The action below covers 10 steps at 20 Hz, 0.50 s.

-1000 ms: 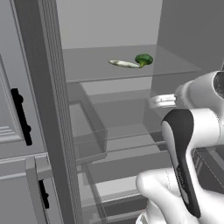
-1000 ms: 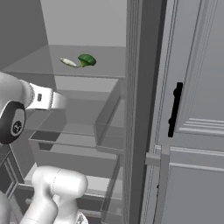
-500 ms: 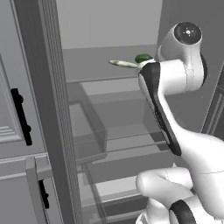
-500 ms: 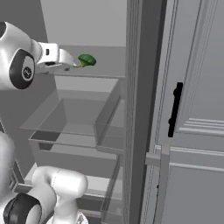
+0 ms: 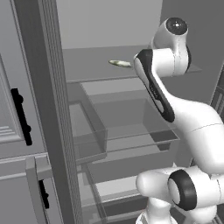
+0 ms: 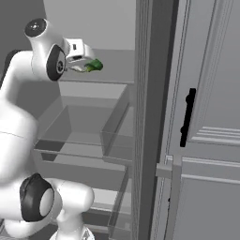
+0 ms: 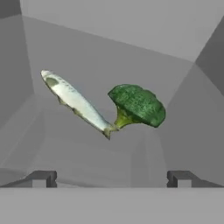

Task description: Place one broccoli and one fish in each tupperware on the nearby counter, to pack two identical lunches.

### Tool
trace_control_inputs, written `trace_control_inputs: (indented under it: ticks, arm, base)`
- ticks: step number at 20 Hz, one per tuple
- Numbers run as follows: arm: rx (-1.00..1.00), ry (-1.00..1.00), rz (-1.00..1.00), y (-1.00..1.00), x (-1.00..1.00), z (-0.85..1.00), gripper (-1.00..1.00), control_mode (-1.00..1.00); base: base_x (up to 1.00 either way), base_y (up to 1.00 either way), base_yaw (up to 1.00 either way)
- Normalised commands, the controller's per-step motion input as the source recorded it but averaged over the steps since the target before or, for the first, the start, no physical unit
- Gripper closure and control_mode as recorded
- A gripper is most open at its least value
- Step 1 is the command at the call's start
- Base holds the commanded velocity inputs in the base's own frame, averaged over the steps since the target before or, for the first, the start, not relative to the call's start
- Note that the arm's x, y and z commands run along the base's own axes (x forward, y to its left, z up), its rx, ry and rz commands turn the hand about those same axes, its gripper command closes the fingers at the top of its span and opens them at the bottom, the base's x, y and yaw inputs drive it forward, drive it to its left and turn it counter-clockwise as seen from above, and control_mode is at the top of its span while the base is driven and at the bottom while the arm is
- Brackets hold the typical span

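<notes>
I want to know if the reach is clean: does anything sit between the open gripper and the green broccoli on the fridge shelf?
Nothing visible does. In the hand view the open gripper faces the green broccoli floret directly; the silvery fish lies beside it, tail touching its stem.

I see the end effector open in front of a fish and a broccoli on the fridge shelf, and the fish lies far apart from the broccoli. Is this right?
Not quite. The fish is not far from the broccoli: in the hand view its tail end meets the broccoli's stem. The rest holds: the end effector is open, facing both on the fridge shelf.
</notes>
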Motion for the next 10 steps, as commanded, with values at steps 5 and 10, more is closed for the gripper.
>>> trace_control_inputs:
  ticks: [5, 10]
  arm:
    - [0.0, -0.06, 0.13, -0.21, 0.87, 0.0, -1.0, -1.0]
    - [0.0, -0.03, 0.06, 0.0, 0.83, 0.0, -1.0, -1.0]
  base:
    - [0.0, 0.0, 0.0]
    - [0.0, 0.0, 0.0]
